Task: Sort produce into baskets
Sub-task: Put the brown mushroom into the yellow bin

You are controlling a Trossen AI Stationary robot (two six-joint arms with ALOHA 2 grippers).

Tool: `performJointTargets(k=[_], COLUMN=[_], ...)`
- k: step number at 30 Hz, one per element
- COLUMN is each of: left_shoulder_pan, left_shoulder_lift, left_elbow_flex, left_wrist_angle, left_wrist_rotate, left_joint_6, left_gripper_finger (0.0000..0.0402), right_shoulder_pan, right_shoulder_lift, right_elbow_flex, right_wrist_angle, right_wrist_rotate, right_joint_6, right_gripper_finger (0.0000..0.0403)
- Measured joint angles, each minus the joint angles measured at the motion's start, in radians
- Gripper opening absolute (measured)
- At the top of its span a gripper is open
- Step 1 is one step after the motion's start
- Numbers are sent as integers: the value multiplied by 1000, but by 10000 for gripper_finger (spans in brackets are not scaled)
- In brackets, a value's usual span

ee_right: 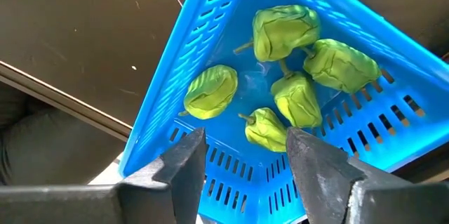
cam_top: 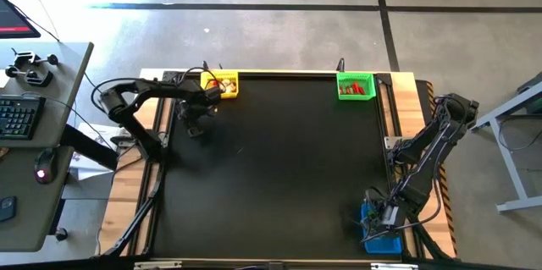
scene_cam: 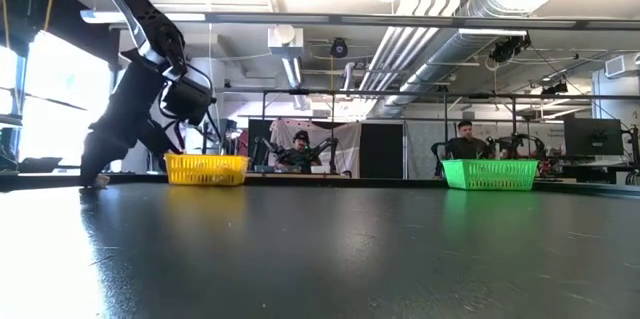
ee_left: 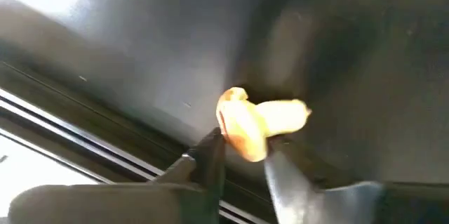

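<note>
Left gripper (ee_left: pixel 242 155) fingers are pinching a cream-white bulb (ee_left: pixel 261 124) on the black table (cam_top: pixel 279 168), just beside the yellow basket (cam_top: pixel 222 82). I'd squeeze squarely before lifting so it can't roll free. Right gripper (ee_right: pixel 244 152) hangs open over green pieces (ee_right: pixel 298 97) in the blue basket (ee_right: pixel 175 83).

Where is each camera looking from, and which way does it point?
High view: above, looking straight down on the black table, both arms, the yellow basket and green basket.
Low view: at table height, looking across to the room; the left arm reaches down.
Left wrist view: past the left gripper at a cream piece between its fingers.
Right wrist view: past the right gripper into the blue basket of green pieces.
High and low views share the yellow and green baskets.
</note>
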Motion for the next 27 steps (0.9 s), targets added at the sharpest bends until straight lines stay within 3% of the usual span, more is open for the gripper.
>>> performJointTargets(k=[5,14,20,27], left_shoulder_pan=[-7,-8,-3,37], left_shoulder_lift=[0,-68,-127,-24], left_elbow_flex=[1,80,235,400], left_wrist_angle=[2,-55,-8,44], left_wrist_rotate=[-60,-51,19,80], left_joint_6=[14,15,18,68], left_gripper_finger=[11,3,3,1], right_shoulder_pan=[0,0,0,-3], right_shoulder_lift=[0,0,0,0], right_elbow_flex=[0,0,0,0], right_wrist_angle=[0,0,0,0], right_wrist_rotate=[0,0,-1,-1], right_joint_6=[-6,-22,-40,-44], right_gripper_finger=[188,188,188,188])
